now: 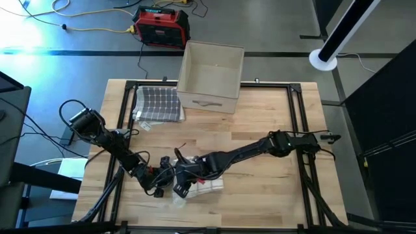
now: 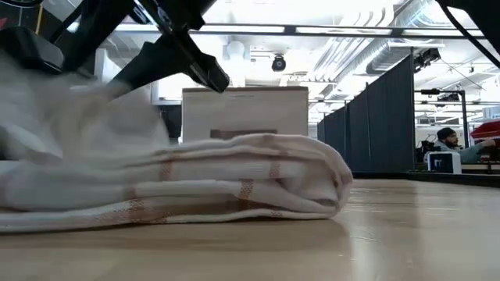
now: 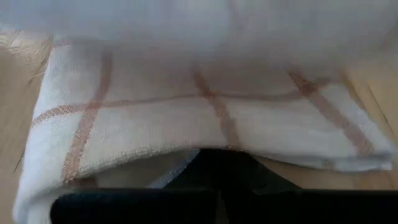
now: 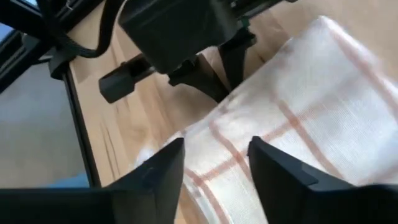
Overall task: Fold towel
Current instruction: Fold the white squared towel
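The right gripper (image 4: 214, 165) hangs with its fingers spread, empty, over the white cloth towel with thin brown checks (image 1: 207, 185). The left gripper (image 1: 158, 185) meets the towel's left end; I cannot tell how its fingers stand. The towel lies folded thick near the wooden table's (image 1: 260, 117) front edge. It looks light, soft and limp: best pinched at an edge or corner.

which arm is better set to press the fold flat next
Probably right: the right gripper hangs open directly over the towel, while the left gripper sits at the towel's edge, low beside it.
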`<act>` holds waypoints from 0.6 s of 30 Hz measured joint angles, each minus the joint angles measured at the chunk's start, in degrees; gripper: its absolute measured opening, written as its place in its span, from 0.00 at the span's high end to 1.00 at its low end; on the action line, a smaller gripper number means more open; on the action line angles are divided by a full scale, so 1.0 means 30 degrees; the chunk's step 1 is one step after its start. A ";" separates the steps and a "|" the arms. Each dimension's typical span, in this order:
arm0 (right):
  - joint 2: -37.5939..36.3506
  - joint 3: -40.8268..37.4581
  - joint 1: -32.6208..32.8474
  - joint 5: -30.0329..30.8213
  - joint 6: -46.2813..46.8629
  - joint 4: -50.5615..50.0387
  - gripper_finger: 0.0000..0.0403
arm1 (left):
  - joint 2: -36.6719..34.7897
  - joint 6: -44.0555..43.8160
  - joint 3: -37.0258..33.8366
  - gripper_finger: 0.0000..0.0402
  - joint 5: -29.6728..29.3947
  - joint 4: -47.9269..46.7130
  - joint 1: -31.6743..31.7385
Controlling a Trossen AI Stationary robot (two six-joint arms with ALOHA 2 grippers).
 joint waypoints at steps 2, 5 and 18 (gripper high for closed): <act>0.0000 0.0476 0.0003 0.0020 -0.0354 -0.0653 0.56 | -0.0333 0.0236 0.0016 1.00 0.0014 -0.0490 0.0000; 0.0000 0.1617 0.0186 0.0451 -0.0956 -0.2390 0.53 | -0.1391 -0.0014 0.0015 1.00 0.0214 -0.2148 -0.0022; -0.1865 0.1414 0.2988 0.3762 -0.2079 -0.7065 0.95 | -0.7858 -0.3467 0.0977 1.00 -0.3384 -0.9874 -0.1875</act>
